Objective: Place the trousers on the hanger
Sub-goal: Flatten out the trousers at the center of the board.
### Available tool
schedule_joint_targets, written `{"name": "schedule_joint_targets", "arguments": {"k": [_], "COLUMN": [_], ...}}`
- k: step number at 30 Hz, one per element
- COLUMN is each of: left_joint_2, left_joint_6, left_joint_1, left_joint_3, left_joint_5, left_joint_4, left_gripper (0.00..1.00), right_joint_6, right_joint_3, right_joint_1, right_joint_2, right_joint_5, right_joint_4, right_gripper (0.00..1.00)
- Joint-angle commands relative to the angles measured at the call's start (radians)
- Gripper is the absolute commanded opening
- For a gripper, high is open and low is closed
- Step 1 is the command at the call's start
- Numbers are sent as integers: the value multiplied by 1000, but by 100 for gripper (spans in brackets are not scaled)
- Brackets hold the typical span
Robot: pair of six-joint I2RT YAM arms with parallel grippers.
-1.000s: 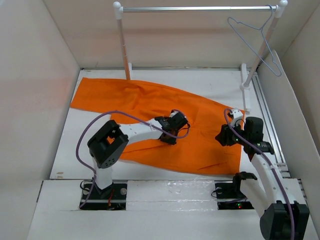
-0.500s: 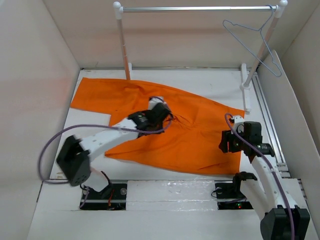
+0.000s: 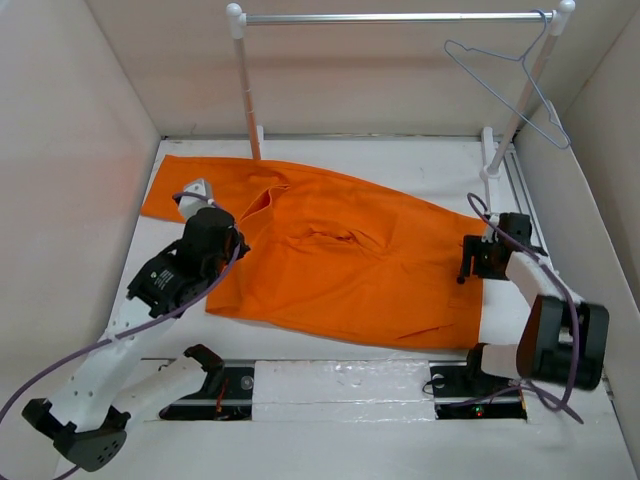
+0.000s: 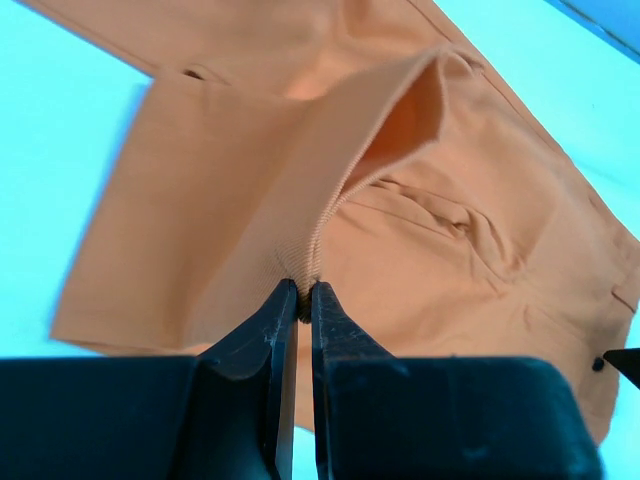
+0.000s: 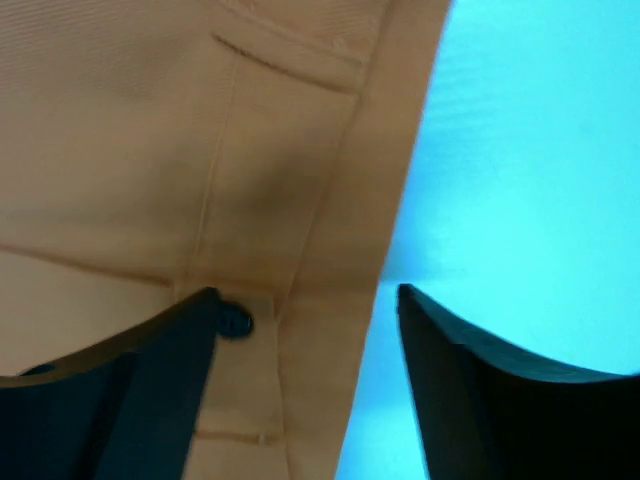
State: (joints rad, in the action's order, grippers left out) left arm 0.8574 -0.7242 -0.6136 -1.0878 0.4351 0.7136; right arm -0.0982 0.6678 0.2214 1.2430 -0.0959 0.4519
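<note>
Left hand [image 4: 303, 292] pinches trousers [image 3: 380, 270] fold; right hand [image 5: 307, 293] spread astride their edge.

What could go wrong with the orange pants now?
The left gripper pinches only a thin fold of the trousers, so the cloth might slip out or bunch up. The right gripper is open over the waistband edge beside the button; it could close on the button or miss the edge.

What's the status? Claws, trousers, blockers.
Left claw shut on a raised fold of the trousers. Right claw open, astride their edge by the button. The hanger hangs bare on the rail. No blockers seen.
</note>
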Motion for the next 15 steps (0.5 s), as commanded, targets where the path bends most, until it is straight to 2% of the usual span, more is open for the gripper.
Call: {"name": "schedule_joint_targets", "arguments": {"k": [1,3,4,6,7,9,12,15], "left_joint_2": [-61,-86,-90,-92,-95,-101,-109,-104], "left_joint_6": [-27,-29,-29,-32,-34,-40,-40,-26], "left_joint_1": [6,15,15,15,15,15,15,15], "left_joint_3": [-3,-23,-33,-69,-81,-121,-133,-139], "left_joint_5": [89,108,113,126,132,154,166,160], "left_joint_4": [61,78,83,104,112,145,161,165], "left_gripper": [0,0,0,0,0,0,0,0], "right_joint_6": [-20,-3,21,44,48,31,-4,-29], "right_joint_3": [49,47,44,47,64,195,289,380], "right_joint_1": [4,4,13,13,13,13,-1,-10], "right_joint_2": [148,183,197,214,254,338,394,415], "right_joint_5": [-83,-99,-110,-128,-154,-177,-200,-162], "right_joint_4": [-134,-198,-228,-316,-334,-349,-369,-320], "right_gripper": [72,60,41,18,0,0,0,2]}}
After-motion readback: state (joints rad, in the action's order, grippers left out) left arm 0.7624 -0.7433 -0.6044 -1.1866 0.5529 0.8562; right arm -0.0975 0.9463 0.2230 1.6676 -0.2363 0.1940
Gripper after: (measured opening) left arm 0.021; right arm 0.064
